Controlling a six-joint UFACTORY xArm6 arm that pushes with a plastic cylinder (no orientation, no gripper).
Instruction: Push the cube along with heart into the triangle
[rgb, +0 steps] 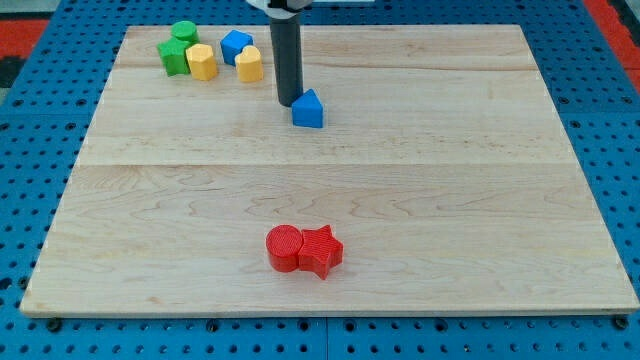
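Note:
A blue triangle block lies in the upper middle of the wooden board. My tip stands just to its left, touching or nearly touching it. A blue cube-like block and a yellow heart-like block sit together up and to the left of my tip, a short gap away. The rod rises out of the view's top.
A yellow hexagon block, a green star block and a green cylinder cluster at the top left. A red cylinder and a red star touch each other at the bottom middle.

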